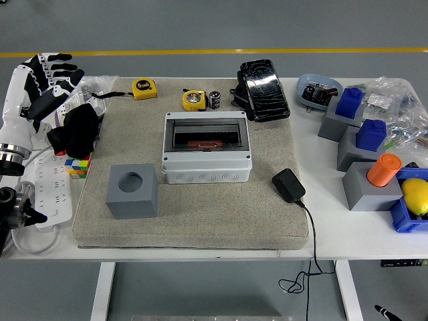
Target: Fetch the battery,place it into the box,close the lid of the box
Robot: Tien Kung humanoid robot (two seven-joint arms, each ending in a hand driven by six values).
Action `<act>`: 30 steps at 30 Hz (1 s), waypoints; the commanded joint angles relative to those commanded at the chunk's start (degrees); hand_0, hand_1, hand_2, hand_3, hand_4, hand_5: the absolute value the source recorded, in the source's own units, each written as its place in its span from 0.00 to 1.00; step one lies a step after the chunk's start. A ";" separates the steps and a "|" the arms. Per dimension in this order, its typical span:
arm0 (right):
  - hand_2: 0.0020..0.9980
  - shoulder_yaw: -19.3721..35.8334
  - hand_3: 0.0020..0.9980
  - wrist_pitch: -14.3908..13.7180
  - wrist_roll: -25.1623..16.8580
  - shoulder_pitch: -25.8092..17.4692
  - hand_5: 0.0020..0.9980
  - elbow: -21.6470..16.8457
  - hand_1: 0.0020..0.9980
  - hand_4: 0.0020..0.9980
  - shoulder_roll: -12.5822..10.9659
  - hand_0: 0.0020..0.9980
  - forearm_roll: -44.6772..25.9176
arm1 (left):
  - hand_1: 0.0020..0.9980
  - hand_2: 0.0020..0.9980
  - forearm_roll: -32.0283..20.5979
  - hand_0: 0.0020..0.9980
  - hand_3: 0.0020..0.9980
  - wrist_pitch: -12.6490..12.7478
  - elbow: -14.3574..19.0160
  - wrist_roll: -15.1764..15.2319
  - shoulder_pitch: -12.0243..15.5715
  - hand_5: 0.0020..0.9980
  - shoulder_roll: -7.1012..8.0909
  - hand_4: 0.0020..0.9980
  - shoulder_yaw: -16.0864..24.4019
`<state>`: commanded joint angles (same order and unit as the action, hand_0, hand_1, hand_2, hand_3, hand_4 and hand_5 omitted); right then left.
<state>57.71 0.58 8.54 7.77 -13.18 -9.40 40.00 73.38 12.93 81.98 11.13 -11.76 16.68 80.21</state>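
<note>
My left hand (47,83) hangs over the far-left corner of the worktop (374,234), fingers (63,69) spread and loose, holding nothing. My right hand is nowhere in view.

The battery (215,99) stands upright near the far edge of the grey mat (200,214), just beside a yellow tape measure (194,100) and close to a black pouch (264,90). The box (207,147) sits in the middle of the mat, nearer to me than the battery, with its lid looking raised so the dark inside shows.

I judge the battery to be a small, stiff cylinder, light and fairly smooth, so it could roll or tip if I nudge it. I would pinch it across its round side between thumb and fingertips, coming in from above, since the tape measure crowds one side.

I cannot read its markings, nor tell whether it touches the tape measure. How the lid hinges is hard to make out, and what the reddish thing inside the box is I cannot say.
</note>
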 joint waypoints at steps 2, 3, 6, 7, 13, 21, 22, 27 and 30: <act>0.69 0.02 0.63 0.00 -0.02 -0.02 0.56 -0.01 0.67 0.96 0.02 0.65 -0.01 | 0.56 0.57 0.10 0.44 0.61 -0.15 0.12 -0.16 0.02 0.51 0.02 1.00 0.00; 0.69 -0.01 0.63 0.00 -0.02 -0.02 0.56 -0.02 0.67 0.96 0.03 0.65 -0.01 | 0.56 0.57 0.15 0.44 0.61 -0.23 0.21 -0.22 0.04 0.50 0.03 1.00 0.00; 0.69 -0.05 0.63 -0.01 -0.02 -0.01 0.56 -0.01 0.67 0.96 0.04 0.65 -0.03 | 0.56 0.57 0.22 0.44 0.61 -0.34 0.24 -0.29 -0.02 0.50 0.01 1.00 0.00; 0.69 -0.07 0.63 -0.01 -0.02 0.01 0.56 -0.01 0.67 0.96 0.03 0.65 -0.04 | 0.56 0.57 0.23 0.44 0.61 -0.36 0.23 -0.31 -0.04 0.50 0.00 1.00 0.01; 0.69 0.02 0.63 -0.06 -0.03 0.15 0.56 -0.02 0.67 0.96 0.00 0.65 -0.09 | 0.56 0.57 0.27 0.44 0.61 -0.45 0.19 -0.37 -0.08 0.50 -0.02 1.00 -0.01; 0.69 0.00 0.63 -0.03 0.00 0.35 0.56 -0.03 0.67 0.96 -0.12 0.65 -0.10 | 0.56 0.57 0.30 0.44 0.61 -0.41 0.16 -0.34 -0.09 0.50 -0.09 1.00 0.26; 0.69 0.00 0.63 -0.01 0.00 0.37 0.56 -0.03 0.67 0.96 -0.14 0.65 -0.09 | 0.56 0.57 0.31 0.44 0.61 -0.39 0.17 -0.32 -0.11 0.50 -0.09 1.00 0.28; 0.69 -0.20 0.63 0.15 0.07 0.29 0.56 0.04 0.67 0.96 -0.17 0.65 -0.12 | 0.56 0.57 0.28 0.44 0.61 -0.29 0.27 -0.24 -0.28 0.50 -0.11 1.00 0.30; 0.69 -0.24 0.63 0.12 0.07 0.40 0.56 0.01 0.67 0.96 -0.31 0.65 -0.14 | 0.56 0.57 0.28 0.44 0.61 -0.28 0.32 -0.24 -0.31 0.50 -0.05 1.00 0.25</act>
<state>57.47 0.70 8.62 8.17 -13.17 -9.71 39.86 73.65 12.65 82.31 10.89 -12.07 16.62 80.45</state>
